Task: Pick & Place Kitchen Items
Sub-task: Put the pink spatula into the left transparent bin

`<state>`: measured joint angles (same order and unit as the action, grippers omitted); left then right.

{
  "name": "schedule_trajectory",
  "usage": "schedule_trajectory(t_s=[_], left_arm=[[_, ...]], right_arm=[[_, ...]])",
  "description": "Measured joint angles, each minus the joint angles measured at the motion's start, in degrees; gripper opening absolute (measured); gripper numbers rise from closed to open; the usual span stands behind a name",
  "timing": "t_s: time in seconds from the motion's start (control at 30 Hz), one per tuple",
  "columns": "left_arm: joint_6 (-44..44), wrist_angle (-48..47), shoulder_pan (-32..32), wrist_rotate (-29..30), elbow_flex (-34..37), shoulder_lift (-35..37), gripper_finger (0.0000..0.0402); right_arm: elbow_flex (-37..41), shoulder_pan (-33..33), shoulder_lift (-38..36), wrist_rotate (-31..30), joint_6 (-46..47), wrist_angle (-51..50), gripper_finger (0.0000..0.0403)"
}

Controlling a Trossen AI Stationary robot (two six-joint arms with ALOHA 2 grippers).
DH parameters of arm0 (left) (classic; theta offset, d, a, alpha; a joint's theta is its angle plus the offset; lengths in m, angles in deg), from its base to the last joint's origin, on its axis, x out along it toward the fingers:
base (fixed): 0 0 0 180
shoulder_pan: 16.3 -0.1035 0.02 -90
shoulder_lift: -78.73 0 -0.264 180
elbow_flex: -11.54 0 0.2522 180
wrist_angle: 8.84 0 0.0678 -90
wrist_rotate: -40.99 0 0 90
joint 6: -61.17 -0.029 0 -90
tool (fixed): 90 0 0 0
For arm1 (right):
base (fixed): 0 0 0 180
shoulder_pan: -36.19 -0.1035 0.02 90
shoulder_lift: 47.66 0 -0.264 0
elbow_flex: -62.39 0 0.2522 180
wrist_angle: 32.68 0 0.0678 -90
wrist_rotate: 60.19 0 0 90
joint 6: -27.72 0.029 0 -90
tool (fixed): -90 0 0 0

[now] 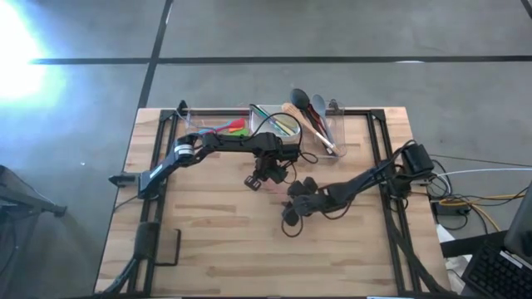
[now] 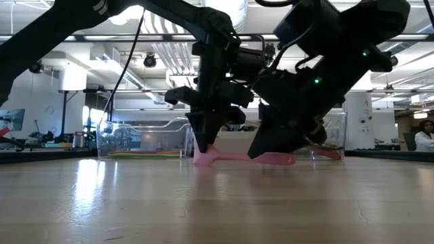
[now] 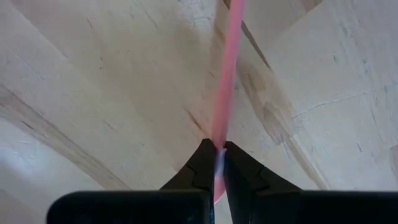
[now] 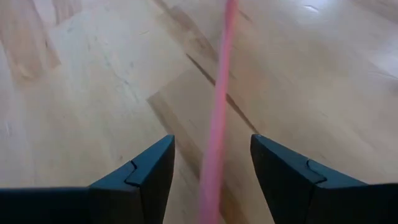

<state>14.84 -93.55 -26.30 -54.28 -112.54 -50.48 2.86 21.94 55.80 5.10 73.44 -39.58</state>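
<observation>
High view: the left gripper [image 1: 254, 181] and right gripper [image 1: 291, 218] sit close together mid-surface [image 1: 216, 241]. Two clear tubs [image 1: 341, 133] holding utensils [image 1: 316, 112] stand at the far edge.

Low view: a pink utensil [image 2: 244, 157] is held just above the surface, both grippers down at it.

Left wrist view: the left gripper [image 3: 217, 163] is clenched on the pink utensil's handle [image 3: 227, 74].

Right wrist view: the right gripper [image 4: 211, 165] is released, fingers [image 4: 146, 171] spread either side of the pink handle [image 4: 221, 93], not touching it.

Two dark jointed arms; black cables; small green lights
</observation>
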Motion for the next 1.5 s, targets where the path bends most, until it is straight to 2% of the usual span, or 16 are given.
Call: schedule_trajectory(t_s=[0.23, 0.33, 0.43, 0.57, 0.6, 0.73, 0.97, 1.1, 1.33, 1.5], left_arm=[[0.21, -0.03, 0.02, -0.01, 0.00, 0.07, 0.0018], [0.49, -0.22, 0.04, -0.01, -0.02, 0.24, 0.0018], [0.55, -0.37, 0.04, 0.02, -0.02, 0.70, 0.0018], [0.57, -0.40, 0.04, 0.02, -0.02, 1.57, 0.0018], [0.61, -0.54, 0.00, -0.18, -0.02, 1.75, 0.0018], [1.41, -0.45, 0.11, -0.16, 0.00, 2.36, 0.0022], [4.62, -0.10, 0.07, -0.18, -0.02, 3.04, 0.0102], [6.23, -2.74, 0.04, 0.81, -0.02, 3.12, 0.0127], [12.09, -8.69, -1.51, 1.99, -0.02, 5.55, 0.0128], [16.30, -6.68, -4.66, -1.12, 2.24, 10.58, 0.0127]], right_arm=[[-3.15, 1.39, 3.98, 1.05, -1.30, -0.05, 0.0201], [-4.30, 1.67, 5.17, 0.66, -1.72, -0.47, 0.0182], [-5.50, 1.72, 5.49, 0.58, -2.58, -2.74, 0.0135], [-7.39, 1.76, 5.28, 0.54, -4.11, -8.21, 0.0036], [-7.82, 1.78, 5.20, 0.49, -4.32, -9.31, 0.0024], [-10.21, 1.96, 5.16, 0.60, -4.18, -14.37, 0.0015], [-14.94, 1.95, 5.11, 0.27, -5.64, -24.17, 0.0013], [-16.08, 1.72, 5.03, 0.15, -5.67, -28.35, 0.0013], [-13.34, 0.70, 2.18, 2.40, -3.67, -30.45, 0.0013], [-7.61, -2.64, -6.03, -0.32, 3.60, -34.22, 0.0013]])
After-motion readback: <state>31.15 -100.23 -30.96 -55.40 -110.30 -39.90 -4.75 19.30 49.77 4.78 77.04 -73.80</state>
